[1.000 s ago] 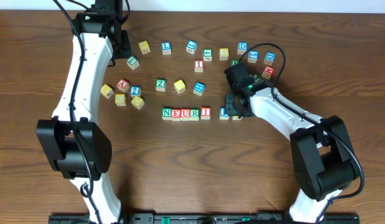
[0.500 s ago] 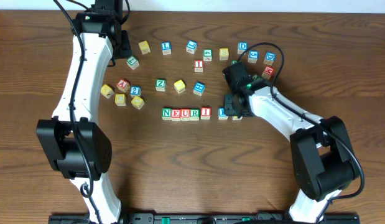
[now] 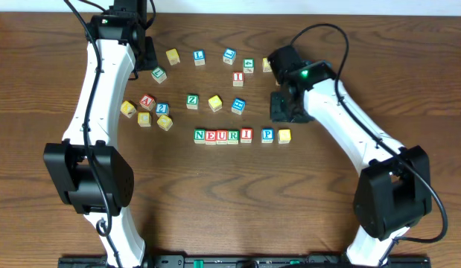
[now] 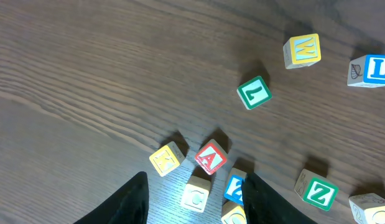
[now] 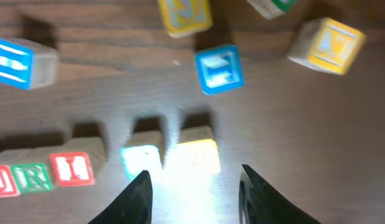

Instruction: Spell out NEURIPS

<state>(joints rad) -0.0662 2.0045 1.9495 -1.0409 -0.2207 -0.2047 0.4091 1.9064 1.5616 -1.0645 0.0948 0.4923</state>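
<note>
In the overhead view the cubes stand in a row: green N, red E, red U, green R and red I. After a small gap come the blue P and the yellow-faced cube. My right gripper hangs behind the row's right end, open and holding nothing. Its wrist view shows the P and the yellow cube in glare ahead of the open right gripper. My left gripper stays at the back left, open above loose cubes.
Loose cubes lie behind the row: green Z, a yellow one, a blue one, a second red I and blue L. A cluster with red A sits at the left. More cubes lie partly hidden behind the right arm.
My right gripper has lifted off the P and yellow cubes and drawn back from the row. Both cubes now show uncovered at the row's right end. The left arm has not moved.
</note>
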